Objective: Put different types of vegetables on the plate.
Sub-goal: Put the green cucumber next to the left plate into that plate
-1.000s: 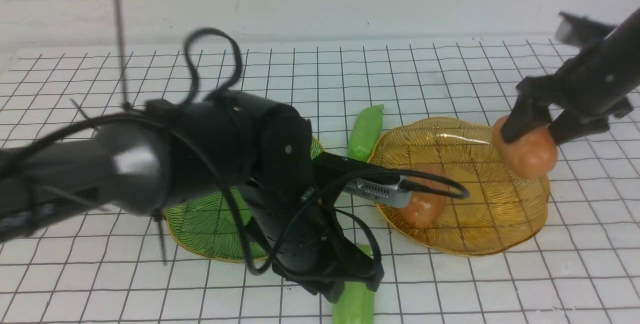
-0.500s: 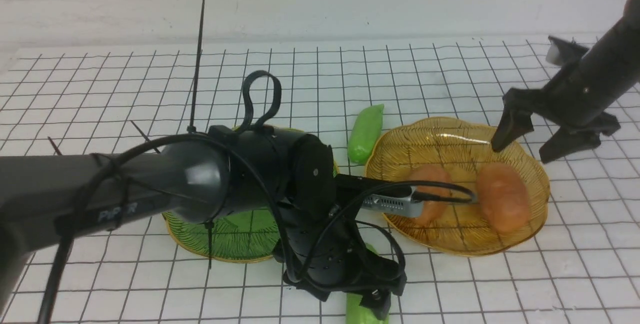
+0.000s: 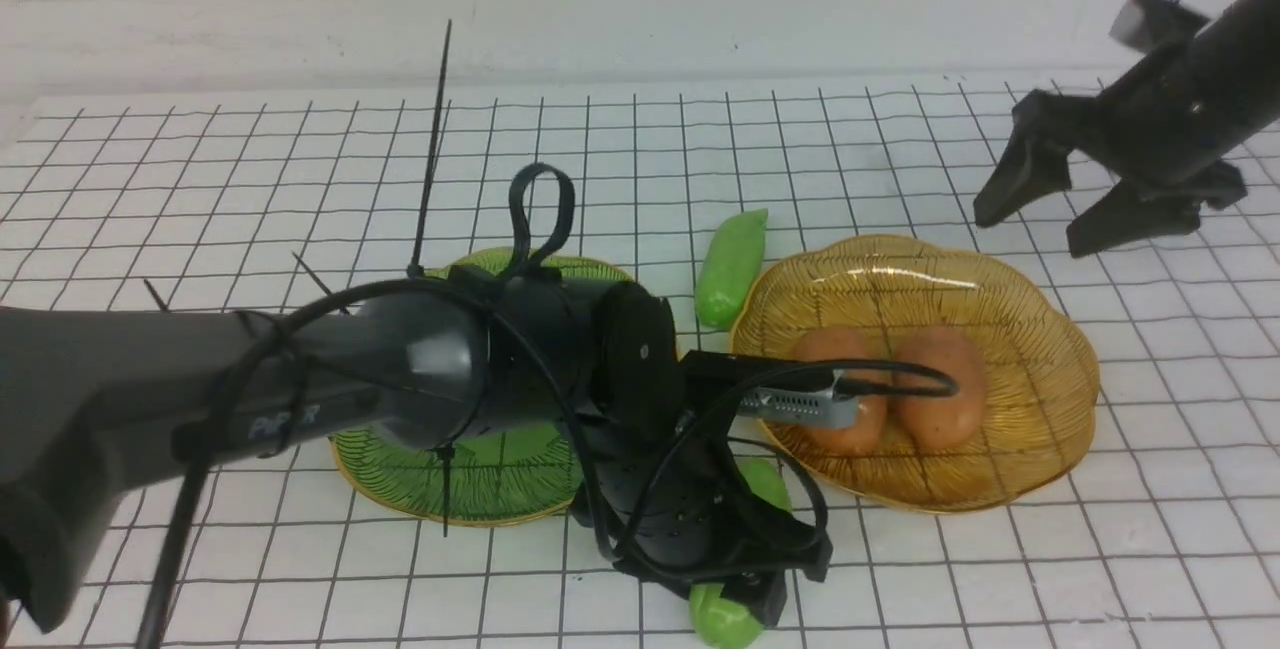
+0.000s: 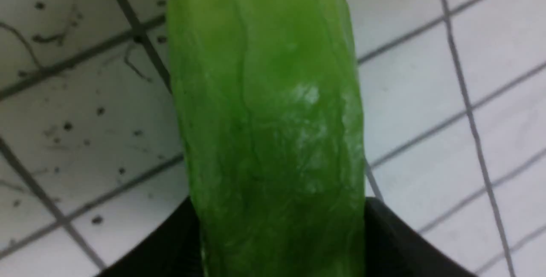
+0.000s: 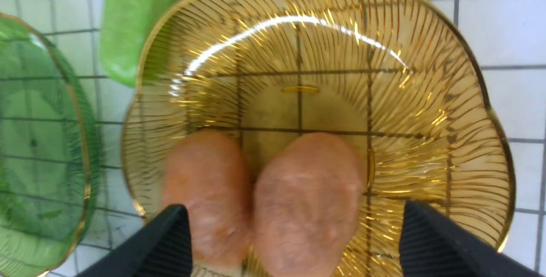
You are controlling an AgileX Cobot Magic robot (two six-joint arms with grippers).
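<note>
Two orange-brown lumps lie side by side, touching, in the amber plate on the right half of the desk. One lump sits toward the desk's middle, partly crossed by a black cable in the front view. The other lump is on its right. Both rest in the near half of the plate's bowl.

The right gripper hangs above and beyond the plate's far right rim, well apart from the lumps. Its fingers are spread wide with nothing between them, and its wrist view looks down past them onto both lumps.

One light-green cucumber piece lies on the desk between the two plates, its near end just beside the amber plate's far left rim. The green plate sits to the left, largely hidden behind the left arm.

The left gripper points down at the near edge of the desk, in front of the gap between the plates, over the second cucumber piece. In the left wrist view that piece runs lengthwise between the dark fingers, which stand one on each side, right against its flanks. Whether they pinch it or merely bracket it I cannot tell. Nor do the pictures settle whether the piece lies on the desk or is lifted off it.
</note>
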